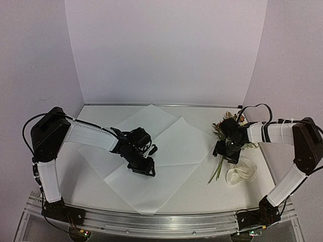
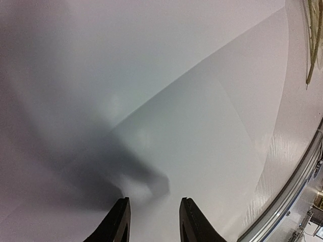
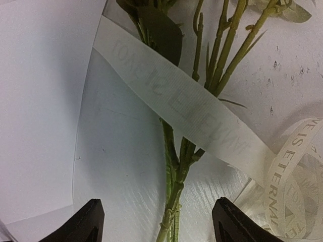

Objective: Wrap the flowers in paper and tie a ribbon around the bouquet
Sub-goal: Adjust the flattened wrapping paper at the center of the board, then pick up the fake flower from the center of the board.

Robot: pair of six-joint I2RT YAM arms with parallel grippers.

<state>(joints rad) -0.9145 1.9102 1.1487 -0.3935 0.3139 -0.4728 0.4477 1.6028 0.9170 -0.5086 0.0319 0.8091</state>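
Right gripper [image 3: 160,224] first: your jaws stand wide, straddling the flowers [image 3: 174,171] low on their green stems, nothing clamped yet. I'd judge that's a stance for lifting the bunch. Ribbon [image 3: 186,108] lies across those stems, so closing may catch it too. The bunch rests on the table [image 3: 287,70], just beside the paper [image 3: 35,101]. Left gripper [image 2: 154,222] hovers part-open over the sheet, empty, likely ready to pin it.

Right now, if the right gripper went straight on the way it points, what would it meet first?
Most likely the green stems of the flowers, which lie between the open fingers of the right gripper. The ribbon crosses over those stems slightly farther along. Depth is unclear.
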